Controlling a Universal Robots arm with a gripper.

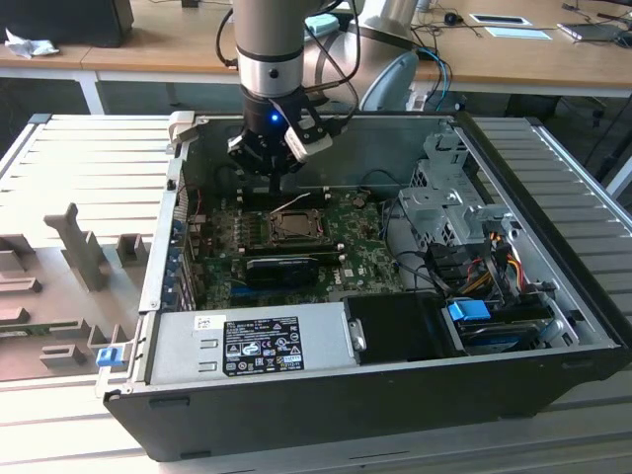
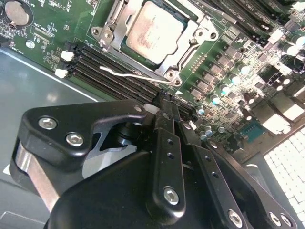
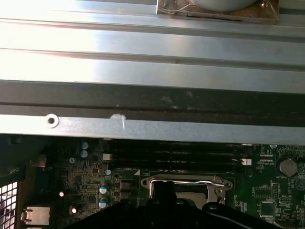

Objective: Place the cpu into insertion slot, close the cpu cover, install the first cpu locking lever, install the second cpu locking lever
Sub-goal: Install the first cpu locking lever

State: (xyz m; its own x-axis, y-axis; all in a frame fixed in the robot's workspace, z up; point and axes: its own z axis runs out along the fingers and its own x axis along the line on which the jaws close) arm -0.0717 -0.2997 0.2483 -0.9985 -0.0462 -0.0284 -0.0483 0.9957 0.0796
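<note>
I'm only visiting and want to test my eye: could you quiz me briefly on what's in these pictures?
1. True or false: the cpu sits inside the window of the cpu cover.
2. The gripper hangs over: A the circuit board, B the wooden desk, C the ribbed table.
3. Fill in: the circuit board is coloured ____.
Key: 1 true; 2 A; 3 green.

cpu (image 2: 155, 31): one, in the insertion slot (image 2: 125, 46)
insertion slot: one
cpu cover (image 2: 202, 33): one, on the insertion slot
memory slots (image 2: 114, 71): two banks, alongside the insertion slot
coin cell (image 2: 16, 13): one, off to one side of the insertion slot
pincer (image 2: 164, 110): one, near the insertion slot
</note>
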